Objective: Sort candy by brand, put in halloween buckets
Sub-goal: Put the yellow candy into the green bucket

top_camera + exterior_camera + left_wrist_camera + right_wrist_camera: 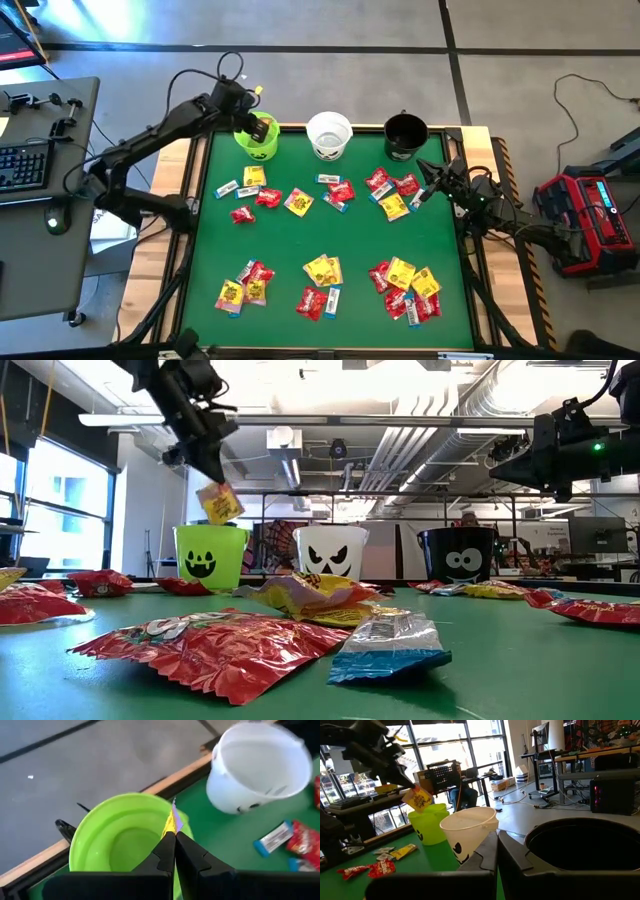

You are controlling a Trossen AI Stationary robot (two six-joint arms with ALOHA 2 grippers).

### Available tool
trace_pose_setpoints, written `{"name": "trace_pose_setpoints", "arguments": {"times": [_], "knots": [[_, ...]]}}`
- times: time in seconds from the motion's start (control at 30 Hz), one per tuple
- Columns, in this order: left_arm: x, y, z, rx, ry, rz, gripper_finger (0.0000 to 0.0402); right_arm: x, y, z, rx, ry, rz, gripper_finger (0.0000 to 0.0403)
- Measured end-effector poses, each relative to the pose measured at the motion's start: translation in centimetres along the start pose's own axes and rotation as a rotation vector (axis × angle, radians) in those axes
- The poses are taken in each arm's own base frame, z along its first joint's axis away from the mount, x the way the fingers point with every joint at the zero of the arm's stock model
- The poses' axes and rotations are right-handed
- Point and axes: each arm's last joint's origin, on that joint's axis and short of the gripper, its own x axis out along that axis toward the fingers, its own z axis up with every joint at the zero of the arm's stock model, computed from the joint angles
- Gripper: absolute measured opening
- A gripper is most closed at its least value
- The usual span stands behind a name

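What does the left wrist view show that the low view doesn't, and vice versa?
Only left wrist: the inside of the lime green bucket, which looks empty, and the left gripper shut on the yellow packet's edge, right over that bucket.

Only low: the black bucket, all three jack-o'-lantern faces, and the packet hanging clear above the green rim.

Both: green bucket, white bucket, yellow packet, loose candy on the green table.
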Motion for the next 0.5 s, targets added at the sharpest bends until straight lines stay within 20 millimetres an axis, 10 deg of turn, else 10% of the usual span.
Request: {"name": "trace_pose_setpoints", "arguments": {"times": [0.5], "knots": [[5.6, 1.6, -1.2, 0.106, 0.241, 0.072, 0.0, 0.0, 0.0, 0.0, 0.0, 0.0, 0.0, 0.0]]}}
